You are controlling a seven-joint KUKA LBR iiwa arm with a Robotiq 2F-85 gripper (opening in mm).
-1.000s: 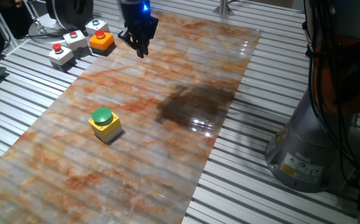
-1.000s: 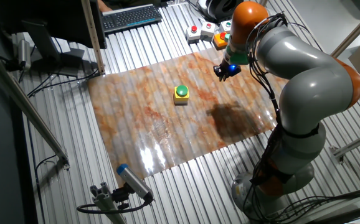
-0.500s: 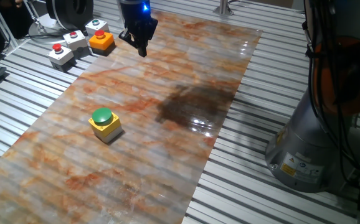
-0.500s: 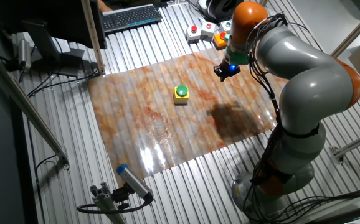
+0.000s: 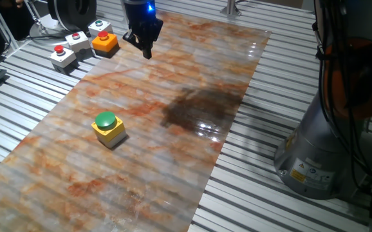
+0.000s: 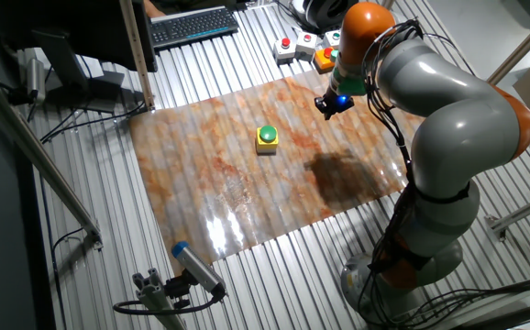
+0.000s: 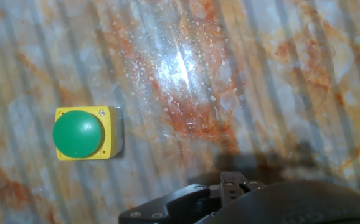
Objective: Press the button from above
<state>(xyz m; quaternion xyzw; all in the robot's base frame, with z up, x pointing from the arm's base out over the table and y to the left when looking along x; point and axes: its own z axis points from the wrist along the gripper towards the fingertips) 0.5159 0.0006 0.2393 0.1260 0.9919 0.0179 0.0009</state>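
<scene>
Well apart from the button [image 5: 105,120], the hand [image 5: 146,46] hangs high, its fingers closed; descending off-centre could strike the yellow box instead.

Gripper [image 5: 146,50] in the same place as before.

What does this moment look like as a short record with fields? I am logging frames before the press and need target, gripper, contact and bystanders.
target: green button on a yellow box, standing on the marbled mat
gripper: gripper hangs above the far end of the mat, well apart from the button
finger state: closed
contact: none; button not yet pressed
hand view: button lies left of centre, not under the fingers
bystanders: orange box and grey boxes with red buttons, off the mat near the far corner
</scene>
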